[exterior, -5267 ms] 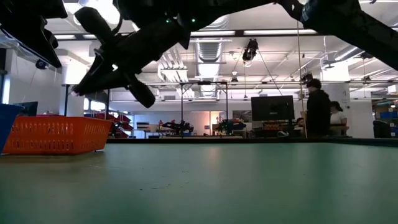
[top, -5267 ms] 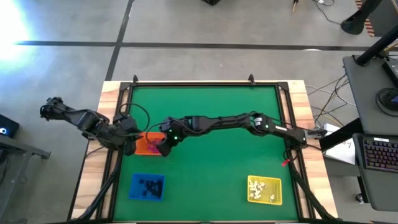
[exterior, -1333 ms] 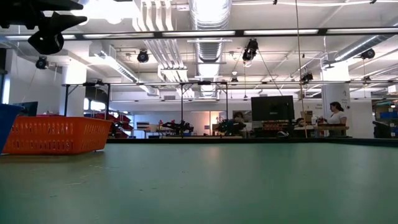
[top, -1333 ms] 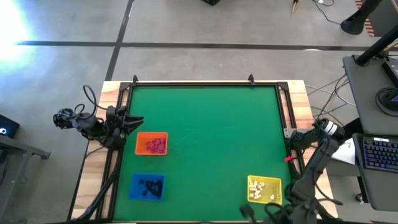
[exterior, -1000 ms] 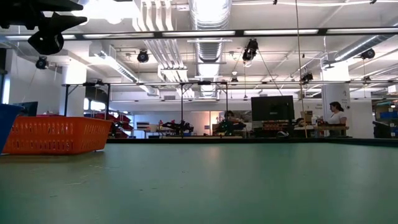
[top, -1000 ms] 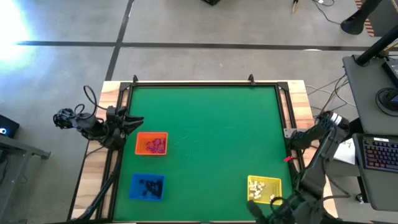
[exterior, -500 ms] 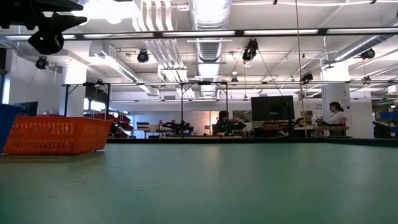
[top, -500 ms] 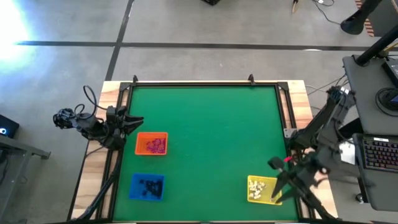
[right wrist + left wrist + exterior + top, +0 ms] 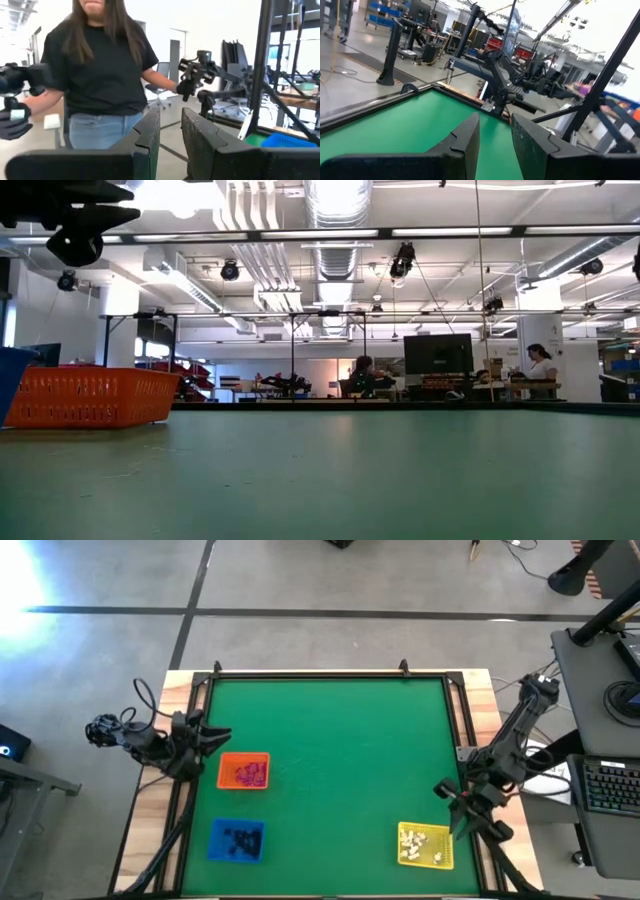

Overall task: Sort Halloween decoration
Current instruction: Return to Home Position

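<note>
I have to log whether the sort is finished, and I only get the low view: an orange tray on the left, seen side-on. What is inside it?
Observer: From above, the orange tray holds pinkish-purple trinkets.
Operator: And the black ones?
Observer: The black trinkets lie in the blue tray, next to the orange one.
Operator: Are the white ones anywhere?
Observer: White trinkets sit in a yellow tray outside your view. The open right gripper hangs beside it at the table's right edge. The left gripper, also open, waits at the left edge by the orange tray.
</note>
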